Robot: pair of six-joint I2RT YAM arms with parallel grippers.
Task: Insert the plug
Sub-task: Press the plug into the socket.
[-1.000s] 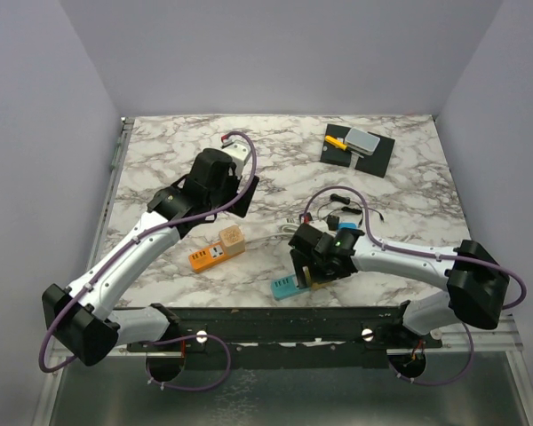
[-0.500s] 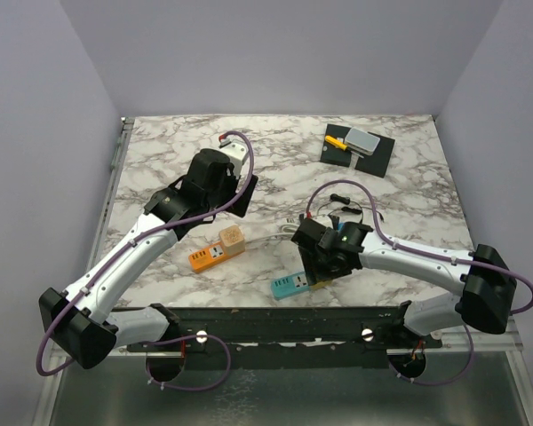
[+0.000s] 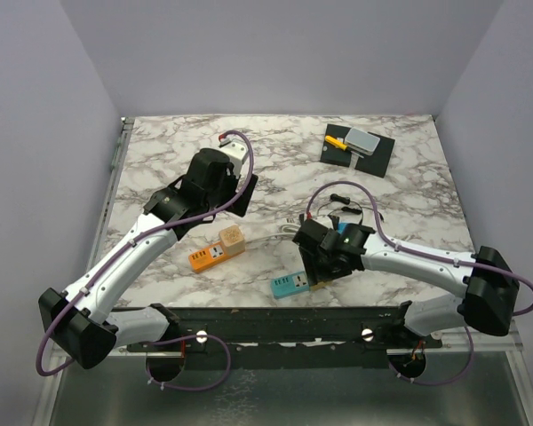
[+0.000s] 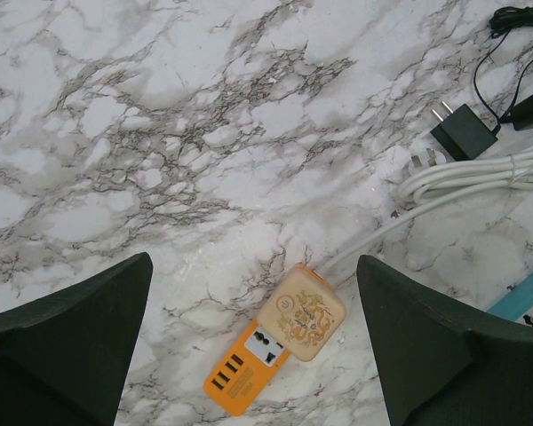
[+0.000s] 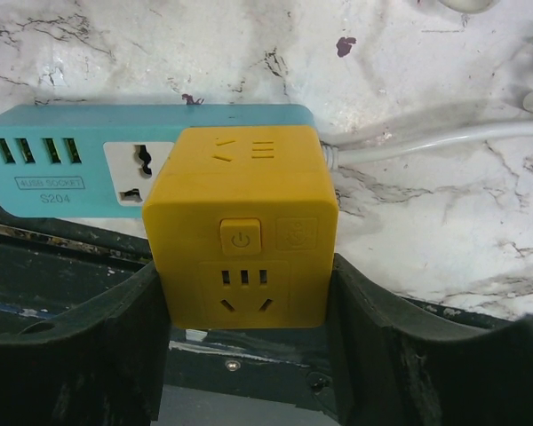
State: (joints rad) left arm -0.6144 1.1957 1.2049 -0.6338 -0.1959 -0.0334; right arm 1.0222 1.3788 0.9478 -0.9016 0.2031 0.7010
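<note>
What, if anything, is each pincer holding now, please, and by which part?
The right pincer grips the yellow cube adapter by its two opposite side faces, as it sits on the teal power strip. The left pincer is open and holds nothing.

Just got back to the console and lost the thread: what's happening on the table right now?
The right tool is around the yellow cube, which sits on the teal power strip, with a finger against each side of the cube. Whether the cube is fully seated cannot be told. The left tool hangs open and holds nothing, above the orange power strip, which carries a beige cube. A black plug lies loose nearby.
</note>
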